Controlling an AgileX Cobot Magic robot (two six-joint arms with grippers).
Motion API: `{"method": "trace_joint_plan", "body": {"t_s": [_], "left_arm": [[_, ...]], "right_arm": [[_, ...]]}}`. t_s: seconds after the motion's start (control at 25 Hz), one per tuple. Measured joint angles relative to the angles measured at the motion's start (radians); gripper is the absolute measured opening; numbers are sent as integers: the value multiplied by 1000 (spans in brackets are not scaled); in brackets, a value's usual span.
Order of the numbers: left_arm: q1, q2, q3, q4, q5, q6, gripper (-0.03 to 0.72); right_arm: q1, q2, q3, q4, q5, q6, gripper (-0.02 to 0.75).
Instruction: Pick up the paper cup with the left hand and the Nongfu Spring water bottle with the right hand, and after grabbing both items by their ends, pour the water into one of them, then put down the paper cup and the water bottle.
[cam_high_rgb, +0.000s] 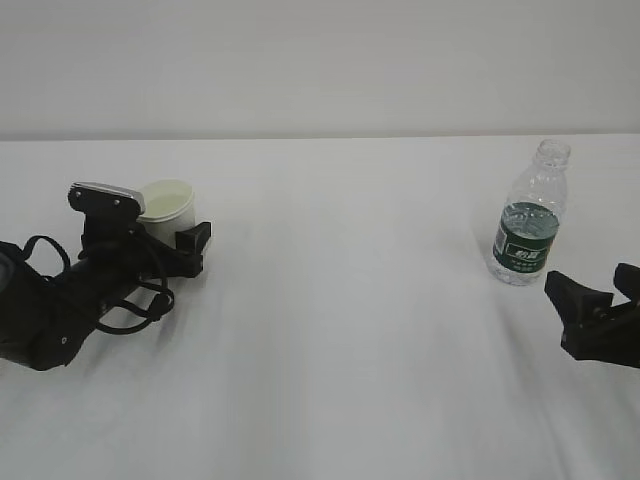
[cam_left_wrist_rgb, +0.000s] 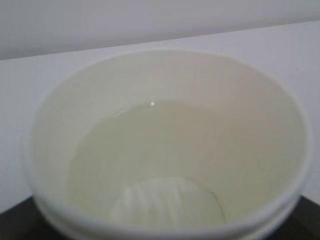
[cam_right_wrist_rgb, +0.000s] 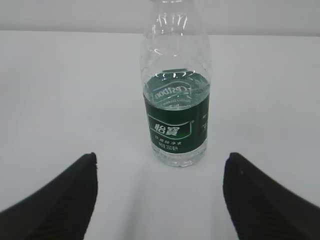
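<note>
The white paper cup stands upright on the table at the left, between the jaws of my left gripper. One black jaw shows at the cup's right side; the other is hidden. In the left wrist view the cup fills the frame, and clear liquid seems to lie inside it. Whether the jaws press on its wall I cannot tell. The C'estbon water bottle, capless and partly filled, stands upright at the right. My right gripper is open, just short of the bottle, its fingers wide apart.
The white table runs back to a pale wall. The black left arm with its cables lies low along the table's left side. Nothing else stands on the surface.
</note>
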Motion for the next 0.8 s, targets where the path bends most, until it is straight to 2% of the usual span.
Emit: {"method": "trace_joint_plan", "body": {"t_s": [0.28, 0.8], "left_arm": [[0, 0, 2, 0, -2, 0, 668], [0, -106, 130, 2, -4, 0, 666]], "right_arm": [[0, 0, 0, -1, 0, 5, 588], [0, -2, 0, -12, 0, 5, 588]]}}
